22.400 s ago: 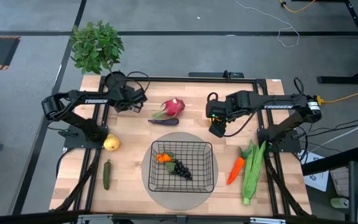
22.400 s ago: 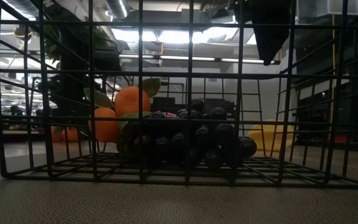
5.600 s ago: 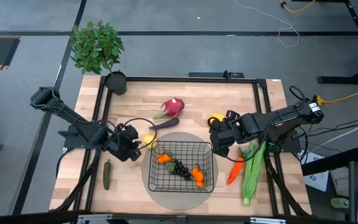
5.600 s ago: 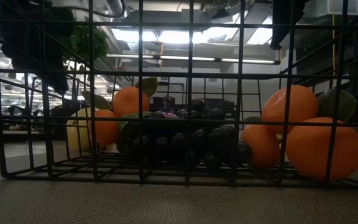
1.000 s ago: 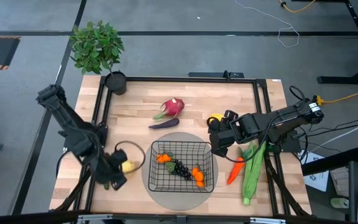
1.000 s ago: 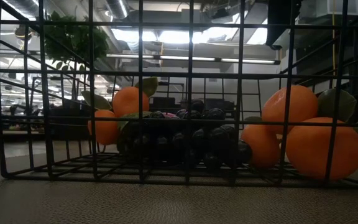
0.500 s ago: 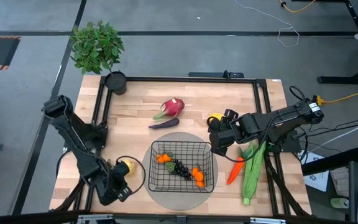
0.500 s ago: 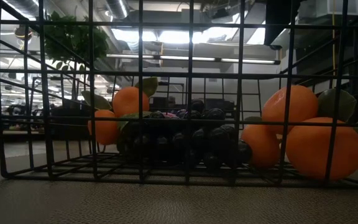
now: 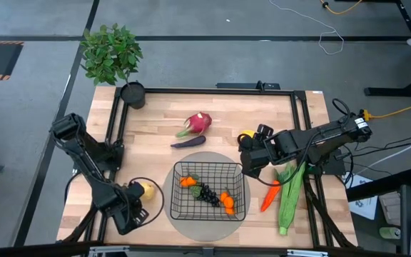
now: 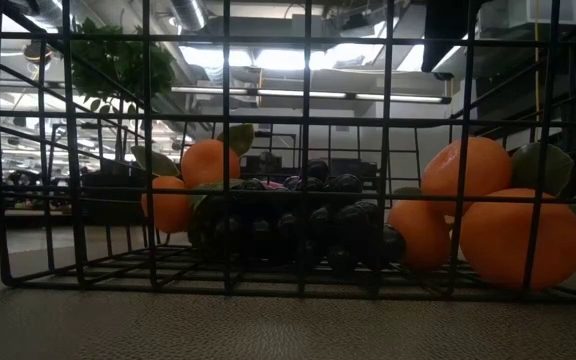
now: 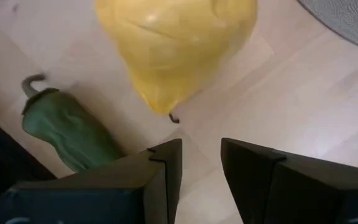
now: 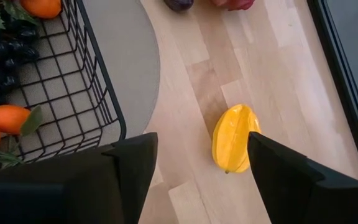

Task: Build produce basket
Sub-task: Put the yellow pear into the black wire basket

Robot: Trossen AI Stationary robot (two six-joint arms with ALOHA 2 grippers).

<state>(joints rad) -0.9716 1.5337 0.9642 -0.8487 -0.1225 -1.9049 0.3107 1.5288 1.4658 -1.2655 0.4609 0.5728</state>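
Note:
The black wire basket (image 9: 239,187) stands on a round grey mat and holds oranges (image 9: 227,202) and dark grapes (image 9: 207,193). A yellow pear (image 9: 146,190) lies on the table left of the basket, with a green pepper (image 11: 67,130) beside it. My left gripper (image 11: 201,149) points down just near of the pear, narrowly open, with nothing between its fingers. My right gripper (image 12: 201,146) hangs open above a yellow star fruit (image 12: 234,138) at the basket's far right corner.
A pink dragon fruit (image 9: 199,123) and a purple eggplant (image 9: 188,141) lie beyond the basket. An orange carrot (image 9: 270,194) and a long green husk (image 9: 290,196) lie to its right. A leafy plant (image 9: 110,53) and a black pot (image 9: 133,93) stand at the far left corner.
My left gripper has gone toward the table's near edge, tipping to point more steeply downward. The pear has moved nearer the table's near edge.

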